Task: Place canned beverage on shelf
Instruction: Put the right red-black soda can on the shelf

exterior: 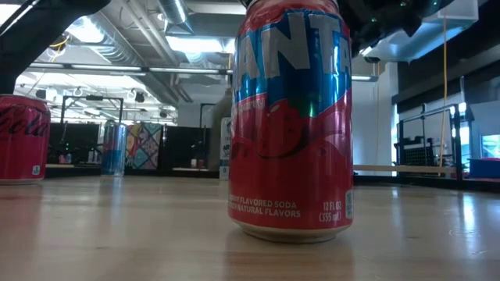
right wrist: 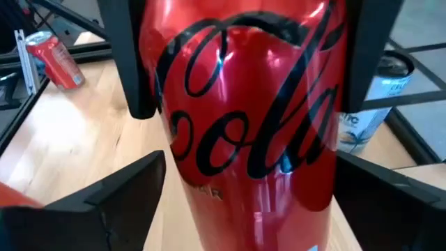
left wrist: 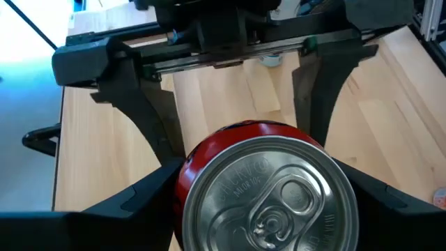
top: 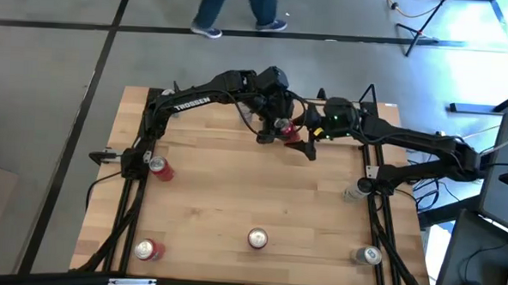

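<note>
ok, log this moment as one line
left gripper: shut on red cola can | right gripper: open around it | handover, back of table

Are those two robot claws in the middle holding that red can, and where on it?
The left gripper grips the red cola can by its sides near the top; the right gripper stands open around it.

"TROSSEN" is printed in white on the left arm (top: 191, 103). On the front can (exterior: 291, 117), "ANTA" (cut off at the top), "FLAVORED SODA", "NATURAL FLAVORS" and "12 FL OZ (355 mL)" are read.
</note>
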Controlling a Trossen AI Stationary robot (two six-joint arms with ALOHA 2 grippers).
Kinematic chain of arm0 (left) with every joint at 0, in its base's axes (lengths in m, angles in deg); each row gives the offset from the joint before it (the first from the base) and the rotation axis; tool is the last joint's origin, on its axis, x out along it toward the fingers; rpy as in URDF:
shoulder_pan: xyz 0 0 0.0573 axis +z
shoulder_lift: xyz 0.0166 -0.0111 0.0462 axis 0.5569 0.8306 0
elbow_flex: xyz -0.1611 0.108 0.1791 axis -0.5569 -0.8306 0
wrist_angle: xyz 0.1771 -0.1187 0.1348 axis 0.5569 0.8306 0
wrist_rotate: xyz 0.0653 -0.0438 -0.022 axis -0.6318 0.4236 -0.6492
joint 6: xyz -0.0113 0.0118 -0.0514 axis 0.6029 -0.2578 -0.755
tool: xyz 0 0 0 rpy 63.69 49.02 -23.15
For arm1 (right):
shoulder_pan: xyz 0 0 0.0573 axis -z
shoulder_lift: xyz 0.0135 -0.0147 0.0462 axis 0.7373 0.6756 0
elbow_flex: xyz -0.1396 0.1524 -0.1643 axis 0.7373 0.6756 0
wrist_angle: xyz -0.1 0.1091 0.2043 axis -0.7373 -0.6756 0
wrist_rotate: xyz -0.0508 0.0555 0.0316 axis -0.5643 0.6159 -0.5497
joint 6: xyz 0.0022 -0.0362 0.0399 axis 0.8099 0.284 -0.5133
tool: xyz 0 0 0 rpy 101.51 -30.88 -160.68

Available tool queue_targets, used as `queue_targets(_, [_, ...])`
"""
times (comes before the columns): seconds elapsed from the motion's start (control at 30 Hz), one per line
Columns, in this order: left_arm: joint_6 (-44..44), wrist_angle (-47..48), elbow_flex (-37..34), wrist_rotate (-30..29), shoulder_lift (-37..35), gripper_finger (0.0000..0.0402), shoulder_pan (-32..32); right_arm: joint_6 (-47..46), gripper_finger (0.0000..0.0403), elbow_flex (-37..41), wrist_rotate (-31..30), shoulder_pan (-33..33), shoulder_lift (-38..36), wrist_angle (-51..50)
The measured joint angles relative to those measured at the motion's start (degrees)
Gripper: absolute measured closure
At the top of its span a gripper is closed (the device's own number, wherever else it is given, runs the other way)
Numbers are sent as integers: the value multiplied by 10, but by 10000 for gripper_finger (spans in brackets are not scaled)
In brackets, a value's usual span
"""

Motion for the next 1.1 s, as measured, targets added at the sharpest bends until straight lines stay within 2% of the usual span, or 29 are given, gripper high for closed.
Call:
queue_targets(0.27, [13,7,0,-6,0,116,0,8,129,0,-20,-1,14,24])
queue_targets(0.4, [13,10,0,-20,-1,90,0,18,129,0,-24,0,14,29])
queue_targets(0.5, [-3,33,7,-59,-1,73,-2,21,129,0,-31,2,15,25])
queue_targets(0.73, [-18,113,6,-81,-53,64,11,35,129,7,-24,37,14,35])
queue_targets(0.9, [-64,148,6,-66,-93,65,24,29,129,58,-24,79,20,146])
queue_targets(1.1, [-73,155,6,-49,-133,67,30,-5,129,129,-24,111,85,333])
